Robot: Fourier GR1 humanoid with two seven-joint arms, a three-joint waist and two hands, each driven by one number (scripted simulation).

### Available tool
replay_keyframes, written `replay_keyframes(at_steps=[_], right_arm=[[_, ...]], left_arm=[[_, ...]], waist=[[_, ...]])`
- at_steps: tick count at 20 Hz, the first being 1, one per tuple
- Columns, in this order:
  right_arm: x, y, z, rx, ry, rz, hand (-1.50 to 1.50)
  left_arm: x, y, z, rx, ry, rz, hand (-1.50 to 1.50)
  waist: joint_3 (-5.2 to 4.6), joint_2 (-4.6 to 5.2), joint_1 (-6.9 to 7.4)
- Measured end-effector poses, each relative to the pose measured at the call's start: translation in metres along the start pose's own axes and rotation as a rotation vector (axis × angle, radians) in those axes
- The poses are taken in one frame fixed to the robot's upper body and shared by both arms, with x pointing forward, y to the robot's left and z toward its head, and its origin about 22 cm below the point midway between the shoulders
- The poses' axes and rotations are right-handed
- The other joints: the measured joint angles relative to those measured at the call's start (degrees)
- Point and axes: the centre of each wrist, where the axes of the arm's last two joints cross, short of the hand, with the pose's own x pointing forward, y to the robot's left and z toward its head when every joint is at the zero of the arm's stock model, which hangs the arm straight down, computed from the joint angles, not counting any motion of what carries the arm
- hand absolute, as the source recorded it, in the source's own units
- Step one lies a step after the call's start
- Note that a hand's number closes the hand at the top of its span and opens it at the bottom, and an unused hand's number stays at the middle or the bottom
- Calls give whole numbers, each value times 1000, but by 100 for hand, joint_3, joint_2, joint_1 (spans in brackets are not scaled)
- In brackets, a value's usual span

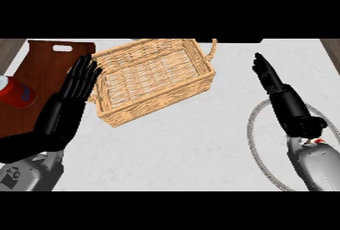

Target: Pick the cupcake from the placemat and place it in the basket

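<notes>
Broadly, the pale tabletop (172,148) carries a woven basket (154,81), nothing inside it, between both hands. A brown board (40,58) lies left, a red can (16,93) on it. Right, a grey placemat's rim (256,143) curves under the forearm. The left hand (66,108) rests with straight fingers pressed together; the right hand (279,94) shows edge-on, fingers straight. A cupcake is partly visible under the right wrist.

No legible text, label, brand or number. Red can (16,93) at left edge bears a blue patch; no lettering on it can be read.
</notes>
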Motion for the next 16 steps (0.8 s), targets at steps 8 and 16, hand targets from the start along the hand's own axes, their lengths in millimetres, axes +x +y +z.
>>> replay_keyframes(at_steps=[8, 16], right_arm=[[-12, 28, 26, 403, -30, -372, 150], [16, 2, 93, 622, -79, -446, -150]], left_arm=[[-10, 44, 6, 77, 123, -250, 0], [-17, 68, 22, 127, 210, -386, 0]], waist=[[28, -125, -91], [-32, -267, -310]])
